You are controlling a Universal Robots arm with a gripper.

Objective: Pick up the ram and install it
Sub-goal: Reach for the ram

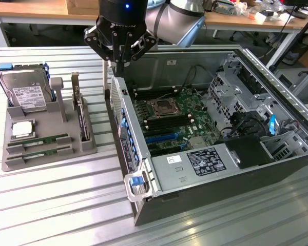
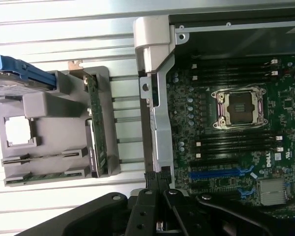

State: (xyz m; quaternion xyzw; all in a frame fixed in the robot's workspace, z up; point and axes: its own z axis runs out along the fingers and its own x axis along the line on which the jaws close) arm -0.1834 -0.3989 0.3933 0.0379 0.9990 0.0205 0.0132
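Observation:
Two ram sticks (image 1: 38, 141) stand on edge in the front slots of a grey holder (image 1: 20, 161) at the exterior view's left; one green stick (image 2: 54, 175) shows in the wrist view. My gripper (image 1: 119, 66) hangs above the rear wall of the open computer case (image 1: 124, 128), well away from the ram. Its black fingers (image 2: 152, 183) are pressed together with nothing between them. Inside the case lies the motherboard (image 1: 195, 110) with its dark memory slots (image 2: 236, 142) on both sides of the processor socket (image 2: 238, 109).
The holder also carries a hard drive (image 1: 25, 92), a square silver processor chip (image 1: 21, 129) and a wider green card with a metal bracket (image 1: 79, 113). Drive cages (image 1: 236, 97) and a silver power supply (image 1: 205, 161) fill the case. All rests on a ribbed metal table (image 1: 51, 205).

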